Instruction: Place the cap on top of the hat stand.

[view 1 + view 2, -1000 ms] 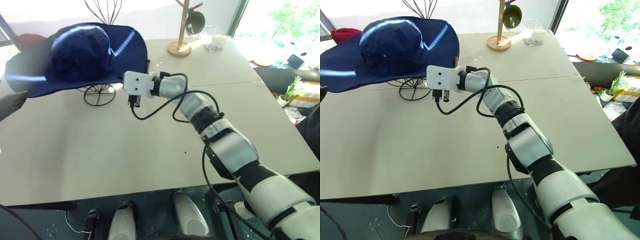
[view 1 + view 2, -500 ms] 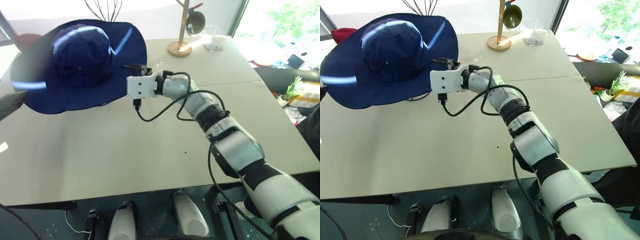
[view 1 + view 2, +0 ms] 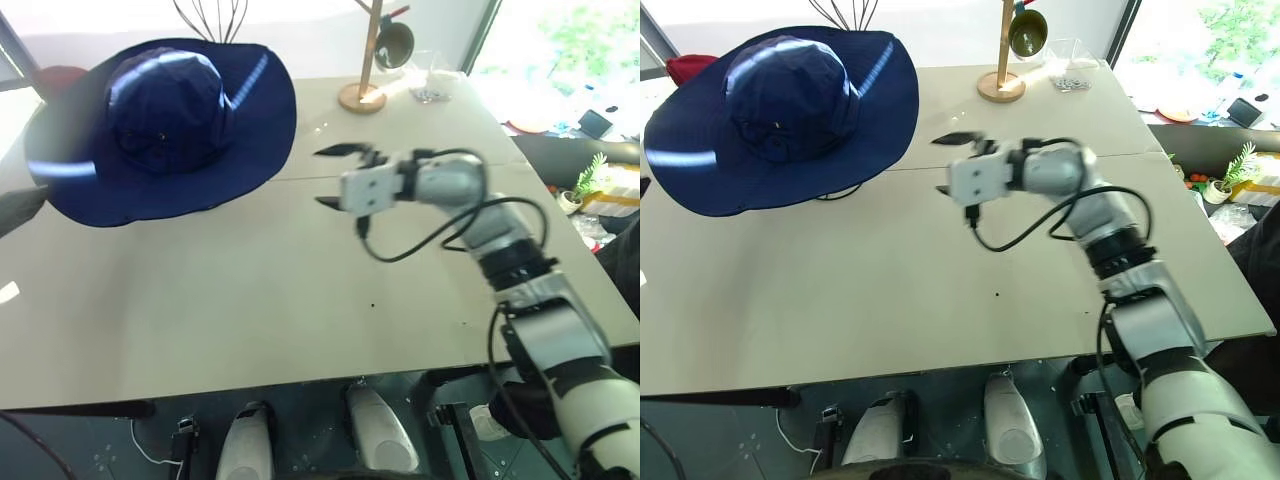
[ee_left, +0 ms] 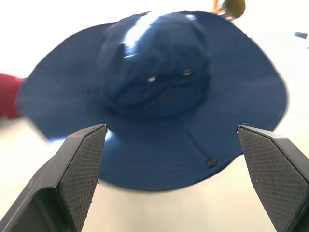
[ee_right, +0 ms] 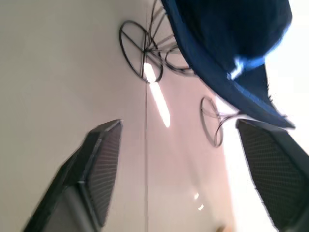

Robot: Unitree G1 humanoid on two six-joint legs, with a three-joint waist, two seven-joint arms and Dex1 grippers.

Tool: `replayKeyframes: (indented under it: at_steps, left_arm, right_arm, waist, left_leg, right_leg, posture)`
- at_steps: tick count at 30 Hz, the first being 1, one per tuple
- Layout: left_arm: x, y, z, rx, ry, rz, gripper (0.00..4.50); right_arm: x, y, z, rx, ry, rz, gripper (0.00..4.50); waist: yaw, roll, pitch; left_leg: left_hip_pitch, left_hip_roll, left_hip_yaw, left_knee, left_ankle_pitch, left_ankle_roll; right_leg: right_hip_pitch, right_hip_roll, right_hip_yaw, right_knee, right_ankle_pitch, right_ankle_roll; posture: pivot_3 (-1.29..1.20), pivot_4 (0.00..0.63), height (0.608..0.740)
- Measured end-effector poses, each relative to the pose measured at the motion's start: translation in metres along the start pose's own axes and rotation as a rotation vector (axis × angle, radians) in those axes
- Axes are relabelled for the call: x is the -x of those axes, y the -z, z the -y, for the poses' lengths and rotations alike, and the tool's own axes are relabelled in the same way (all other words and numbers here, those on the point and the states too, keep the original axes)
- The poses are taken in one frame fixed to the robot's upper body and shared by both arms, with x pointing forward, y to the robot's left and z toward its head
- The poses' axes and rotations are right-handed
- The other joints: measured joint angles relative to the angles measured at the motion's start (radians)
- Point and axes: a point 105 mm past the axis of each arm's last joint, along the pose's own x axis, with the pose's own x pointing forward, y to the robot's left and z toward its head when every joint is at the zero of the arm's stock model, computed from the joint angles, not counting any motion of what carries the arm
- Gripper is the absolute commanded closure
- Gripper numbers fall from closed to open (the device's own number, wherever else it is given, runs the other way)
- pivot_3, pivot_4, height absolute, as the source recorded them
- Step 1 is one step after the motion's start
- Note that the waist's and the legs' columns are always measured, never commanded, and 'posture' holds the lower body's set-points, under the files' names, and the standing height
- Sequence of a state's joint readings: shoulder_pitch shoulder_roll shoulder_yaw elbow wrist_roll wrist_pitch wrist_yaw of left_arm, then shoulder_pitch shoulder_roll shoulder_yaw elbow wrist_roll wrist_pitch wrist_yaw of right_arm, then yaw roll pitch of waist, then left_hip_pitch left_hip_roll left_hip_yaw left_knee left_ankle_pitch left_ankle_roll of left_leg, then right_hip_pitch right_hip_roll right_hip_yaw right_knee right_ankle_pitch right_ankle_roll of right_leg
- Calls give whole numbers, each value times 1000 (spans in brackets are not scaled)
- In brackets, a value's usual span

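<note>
The navy-blue cap sits with its crown over the hat stand at the table's back left. Its wide brim droops all around and hides the wire cage. The stand's round wire base shows under the brim, and a bit of wire peeks out at the brim's front edge. My right gripper hangs above the table to the right of the brim, apart from it, open and empty. My left gripper faces the cap from the other side, open, with nothing between its fingers.
A wooden pole stand with an olive mug stands at the back. Beside it is a clear container. A taller wire stand rises behind the navy cap. A red cap lies at the far left.
My right gripper opened, let go of the cap's brim and swung away to the right. The brim dropped down over the stand. The left gripper has stayed put.
</note>
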State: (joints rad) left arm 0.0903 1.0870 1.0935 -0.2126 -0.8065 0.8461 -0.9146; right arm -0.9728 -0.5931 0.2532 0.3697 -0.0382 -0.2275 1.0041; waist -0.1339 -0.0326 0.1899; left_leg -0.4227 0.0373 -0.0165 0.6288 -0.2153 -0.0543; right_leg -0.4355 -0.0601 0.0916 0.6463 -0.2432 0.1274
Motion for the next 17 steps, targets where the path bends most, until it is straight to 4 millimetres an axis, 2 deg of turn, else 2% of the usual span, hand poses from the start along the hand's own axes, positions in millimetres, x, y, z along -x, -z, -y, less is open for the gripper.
replayKeyframes:
  at_steps: [3, 5, 8, 13, 17]
  left_arm:
    - [22, 3, -11, -7, -69, -33, 0]
    - [33, 6, -16, -1, -102, -39, 0]
    - [44, 16, -16, 26, -120, -58, 0]
    - [54, 37, -11, 69, -130, -104, 0]
    - [59, 41, -7, 70, -139, -112, 0]
  right_arm:
    - [38, 5, 17, -351, -68, -2, 32]
    - [52, -3, 25, -481, -109, 34, 32]
    - [57, -12, 38, -621, -132, 88, 32]
    - [61, -4, 42, -805, -149, 88, 32]
    - [64, -2, 46, -871, -161, 99, 32]
  waist:
    - [11, 1, 1]
    - [14, 1, 1]
    - [12, 1, 0]
    - [14, 1, 0]
    - [13, 1, 0]
  left_leg:
    - [2, 1, 1, 0, 0, 0]
    - [4, 1, 2, -1, 0, 0]
    - [7, 4, 4, -1, 0, 0]
    - [6, 4, 6, -1, 0, 0]
    - [5, 4, 6, -1, 0, 0]
  right_leg:
    - [0, 0, 0, 1, -3, -5]
    - [2, 0, -1, 1, -4, -7]
    - [3, 1, -1, 1, -7, -11]
    - [2, 1, 0, 0, -7, -12]
    - [1, 1, 0, 0, -7, -12]
  posture:
    - [0, 150, 739]
    - [0, 150, 739]
    - [0, 150, 739]
    - [0, 150, 739]
    - [0, 150, 739]
